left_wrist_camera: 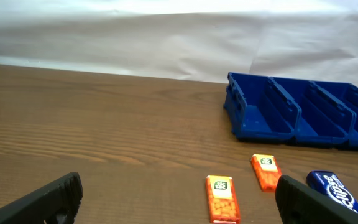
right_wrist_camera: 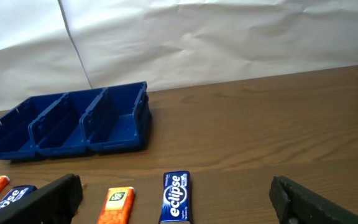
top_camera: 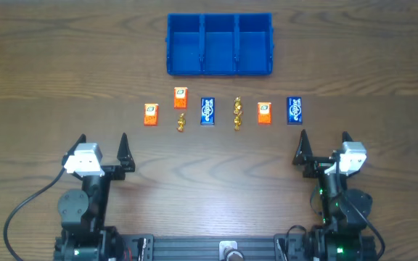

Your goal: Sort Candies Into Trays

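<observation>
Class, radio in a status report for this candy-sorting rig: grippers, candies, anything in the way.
Left gripper open, right gripper open, both empty. Candies in a row on the table, blue tray with three compartments empty. Nothing between row and tray.

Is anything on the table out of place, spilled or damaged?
Nothing is spilled or damaged. The blue tray is empty. Only one orange box lies slightly out of the row of candies, nearer the tray.

Candy row [top_camera: 207, 111] before tray [top_camera: 220, 70]
</observation>
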Tool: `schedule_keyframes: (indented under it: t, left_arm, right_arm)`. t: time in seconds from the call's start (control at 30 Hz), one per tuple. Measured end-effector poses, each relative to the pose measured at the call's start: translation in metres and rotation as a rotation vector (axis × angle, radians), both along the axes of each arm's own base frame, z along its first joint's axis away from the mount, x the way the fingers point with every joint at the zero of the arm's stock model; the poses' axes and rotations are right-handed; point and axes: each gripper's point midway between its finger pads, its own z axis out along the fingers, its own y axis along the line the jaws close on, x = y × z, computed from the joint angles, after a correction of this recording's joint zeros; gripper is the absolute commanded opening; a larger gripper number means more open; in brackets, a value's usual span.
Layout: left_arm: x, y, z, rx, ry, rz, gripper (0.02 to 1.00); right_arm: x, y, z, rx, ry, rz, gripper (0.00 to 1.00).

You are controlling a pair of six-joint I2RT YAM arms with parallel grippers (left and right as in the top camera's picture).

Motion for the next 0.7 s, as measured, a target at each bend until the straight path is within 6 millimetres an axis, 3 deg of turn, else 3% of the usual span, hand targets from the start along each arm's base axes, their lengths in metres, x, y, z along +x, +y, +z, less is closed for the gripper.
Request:
schedule_keyframes:
  t: [0.13,0.2,0.23,0.4,0.47,0.57,0.7]
  left_arm:
    - [-0.004,-0.004,-0.001,-0.018,0.062,-0.018,1.000]
    - [-0.007,-0.008,0.010,-0.027,0.119,-0.044,1.000]
    - [-0.008,-0.010,0.019,-0.030,0.148,-0.054,0.998]
    - [-0.002,-0.020,0.109,-0.051,0.299,-0.105,1.000]
    - [0.008,-0.021,0.129,-0.060,0.404,-0.113,1.000]
    - [0.028,-0.024,0.133,-0.072,0.591,-0.121,1.000]
    - [0.065,-0.037,0.107,-0.068,0.837,-0.150,0.998]
  right_arm:
    - [0.000,0.000,0.000,0.000,0.000,0.000,0.998]
    - [0.000,0.000,0.000,0.000,0.000,0.000,0.998]
    - [0.000,0.000,0.000,0.000,0.000,0.000,0.998]
    - [0.000,0.001,0.000,0.000,0.000,0.003,0.998]
    - [0.000,0.000,0.000,0.001,0.000,0.003,0.998]
    - [0.000,0.000,0.000,0.001,-0.001,0.003,0.998]
    - [0.000,0.000,0.000,0.001,0.000,0.002,0.998]
